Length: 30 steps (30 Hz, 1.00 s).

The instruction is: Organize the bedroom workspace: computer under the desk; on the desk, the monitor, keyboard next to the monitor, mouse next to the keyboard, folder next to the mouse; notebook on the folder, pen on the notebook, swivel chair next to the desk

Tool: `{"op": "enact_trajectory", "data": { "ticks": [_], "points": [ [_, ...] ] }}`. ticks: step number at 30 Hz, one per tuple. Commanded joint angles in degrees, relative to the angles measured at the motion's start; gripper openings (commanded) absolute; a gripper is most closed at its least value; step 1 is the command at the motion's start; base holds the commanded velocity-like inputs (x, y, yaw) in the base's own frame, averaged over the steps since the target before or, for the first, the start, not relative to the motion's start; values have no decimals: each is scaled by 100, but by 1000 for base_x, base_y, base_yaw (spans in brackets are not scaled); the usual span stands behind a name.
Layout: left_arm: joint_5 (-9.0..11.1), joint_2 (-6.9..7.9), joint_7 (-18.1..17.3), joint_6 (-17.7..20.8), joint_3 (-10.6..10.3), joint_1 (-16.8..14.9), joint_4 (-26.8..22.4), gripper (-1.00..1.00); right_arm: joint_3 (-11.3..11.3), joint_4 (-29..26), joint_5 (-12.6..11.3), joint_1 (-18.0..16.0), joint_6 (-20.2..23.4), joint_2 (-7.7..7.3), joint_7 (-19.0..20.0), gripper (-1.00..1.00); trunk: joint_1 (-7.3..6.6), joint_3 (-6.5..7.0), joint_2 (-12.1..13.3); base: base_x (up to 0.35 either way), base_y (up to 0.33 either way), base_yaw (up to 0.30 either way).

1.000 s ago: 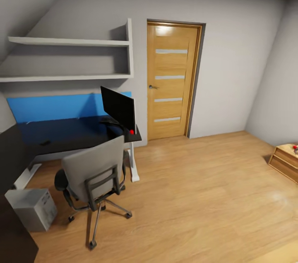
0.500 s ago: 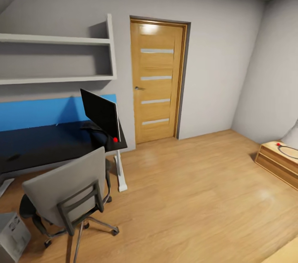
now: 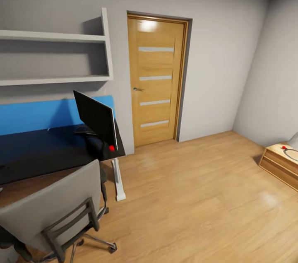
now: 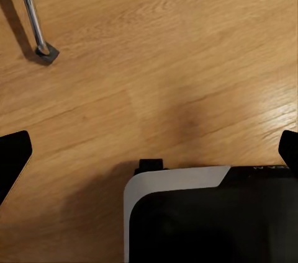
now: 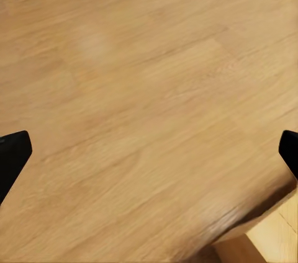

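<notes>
The black-topped desk [image 3: 37, 151] stands along the left wall. The monitor [image 3: 97, 120] sits at its right end, turned edge-on toward the room. The swivel chair [image 3: 49, 209] stands in front of the desk with its grey back toward me, which hides the seat. The mouse, folder, notebook and pen are out of view. My left gripper [image 4: 150, 154] is open over bare floor, near a chrome chair leg [image 4: 30, 12] and its castor. My right gripper [image 5: 150, 151] is open over the wood floor, holding nothing.
A wooden door [image 3: 157, 76] is shut in the far wall. White shelves [image 3: 54, 58] hang above the desk and a blue panel [image 3: 33, 114] backs it. A low light-wood unit [image 3: 281, 163] stands at the right. My own base [image 4: 211, 213] shows under the left gripper.
The whole picture has shifted, so the camera has turned right and moved closer. Desk and chair now sit further left and lower in view, and the grey computer has slid past the frame's edge.
</notes>
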Motion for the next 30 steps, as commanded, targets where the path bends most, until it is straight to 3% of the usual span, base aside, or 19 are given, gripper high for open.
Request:
{"op": "enact_trajectory", "data": {
  "ticks": [1, 16, 30],
  "points": [
    [-2, 1, -6, -10, -2, 1, -6, 100, 2, 6, -13, -4, -16, 4, -1, 100, 4, -10, -5, 327, 3, -93],
    [-2, 1, -6, -10, -2, 1, -6, 100, 4, 121, -4, -4, -16, 18, 4, 100, 4, -18, -5, 327, -56, -218],
    [-2, 1, -6, -10, -2, 1, -6, 100, 7, 298, 2, -4, -17, 18, 7, 100, 4, -22, -5, 327, -4, -32]
  ]
}}
